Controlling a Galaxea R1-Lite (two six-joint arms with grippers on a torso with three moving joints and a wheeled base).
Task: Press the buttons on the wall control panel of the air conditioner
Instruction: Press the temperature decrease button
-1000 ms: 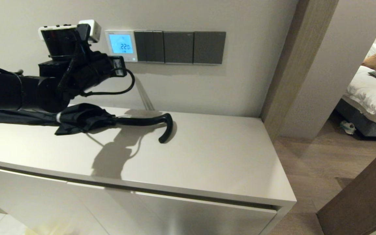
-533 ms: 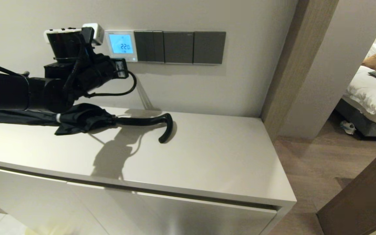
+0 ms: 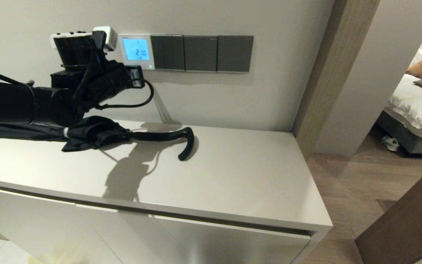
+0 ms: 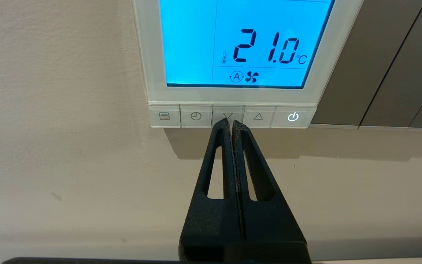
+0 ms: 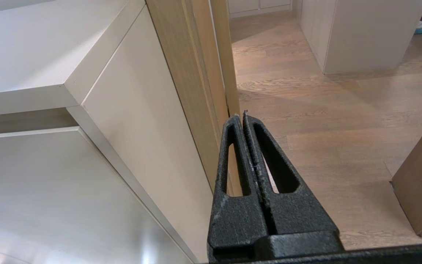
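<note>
The air conditioner's wall control panel [image 3: 136, 51] is a small white thermostat on the wall; its blue screen reads 21.0 °C in the left wrist view [image 4: 233, 47]. The buttons [image 4: 258, 116] form a pale row under the screen. My left gripper [image 4: 231, 123] is shut and empty. Its tips rest against the lower edge of the down-arrow button [image 4: 228, 113], the middle one of the row. In the head view this gripper [image 3: 137, 75] sits just under the panel. My right gripper [image 5: 241, 115] is shut and empty, low beside the cabinet's side, out of the head view.
Dark grey rocker switch plates [image 3: 200, 53] adjoin the panel on the right. A black folded umbrella [image 3: 93, 135] with a hooked handle lies on the pale cabinet top [image 3: 233, 176] under my left arm. A wooden door frame [image 3: 321, 73] stands to the right.
My left gripper moved slightly right and down onto the button row, then held. The screen reading dropped from 22.0 to 21.0.
</note>
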